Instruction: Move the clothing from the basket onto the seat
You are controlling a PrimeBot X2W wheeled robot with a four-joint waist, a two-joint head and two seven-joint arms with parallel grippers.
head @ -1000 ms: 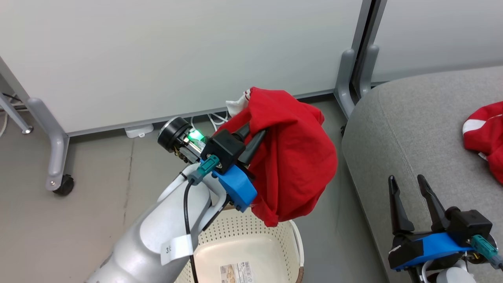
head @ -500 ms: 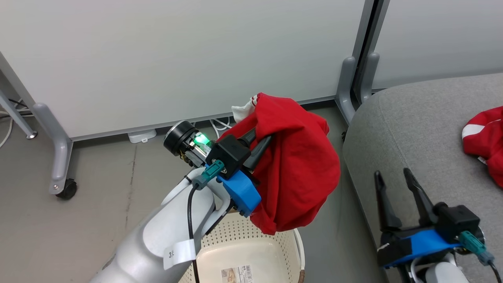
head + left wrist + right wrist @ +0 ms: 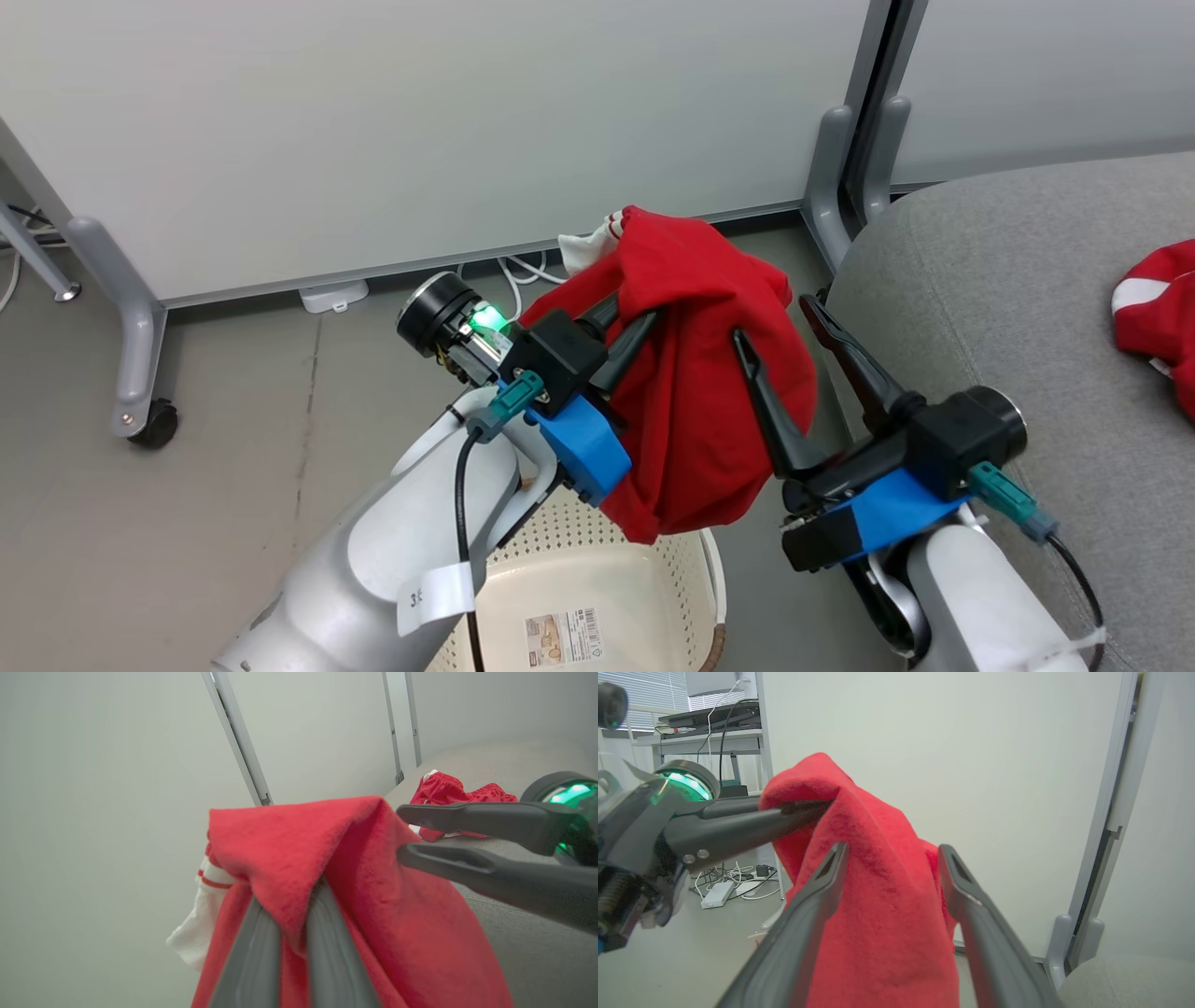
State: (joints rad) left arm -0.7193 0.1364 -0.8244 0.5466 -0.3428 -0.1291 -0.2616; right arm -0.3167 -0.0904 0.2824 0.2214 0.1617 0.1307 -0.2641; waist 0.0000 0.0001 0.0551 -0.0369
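Clothing [image 3: 709, 392] is up in the air for you: one red bundle hangs from your left gripper [image 3: 627, 322], whose fingers are pinched together on a fold of it, above the far end of the basket [image 3: 597, 541].

Nearest you, that basket sits on the floor with a paper label [image 3: 560, 639] lying on its bottom, and your left forearm crosses in front of its left side. Just right of the bundle, your right gripper [image 3: 771, 317] stands with its fingers spread wide. One dark finger is in front of the cloth and the other is off its right edge, between the cloth and the seat [image 3: 1008, 280]. The seat's rounded left edge lies close by the bundle. Further right on it rests a second red piece [image 3: 1153, 322] with a white stripe. Beyond, a white power strip [image 3: 327, 303] and loose white cables [image 3: 523, 275] lie at the foot of the pale partition [image 3: 467, 121]. A grey leg on a black castor [image 3: 154, 425] stands far left.

Your left fingertips are buried under the fabric. You cannot tell whether the right fingers touch the cloth. The basket's near end and the second piece are cut off at the edges of the head view.

The bundle is soft, matte and bright red, draped in deep folds. A white cuff [image 3: 201, 914] with red stripes pokes out at its far left.
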